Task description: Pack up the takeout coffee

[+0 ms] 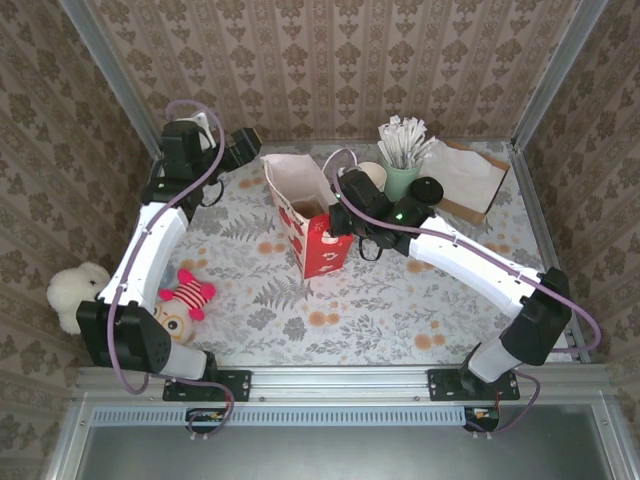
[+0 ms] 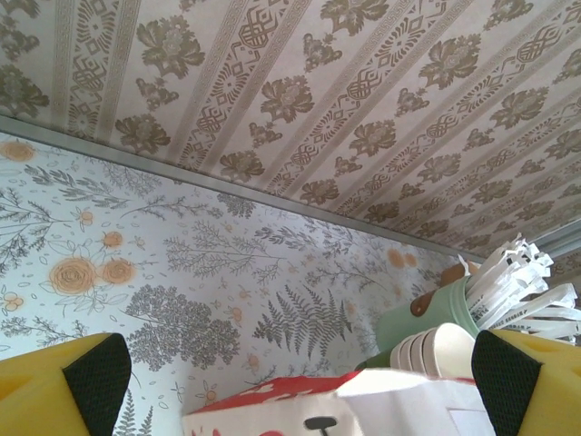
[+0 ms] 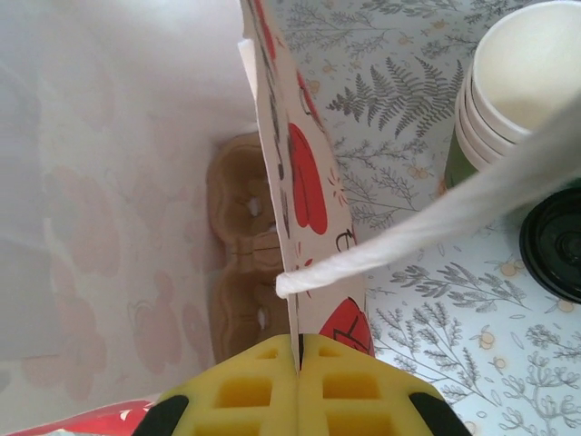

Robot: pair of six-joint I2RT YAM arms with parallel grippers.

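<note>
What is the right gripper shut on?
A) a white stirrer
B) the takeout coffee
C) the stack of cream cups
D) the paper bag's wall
D: in the right wrist view the right gripper has its yellow fingers pinched together on the top edge of the paper bag, while the takeout coffee stands free off to the side.

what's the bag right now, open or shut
Open. The paper bag gapes, a brown cup carrier showing on its bottom; the right gripper pinches its wall.
</note>
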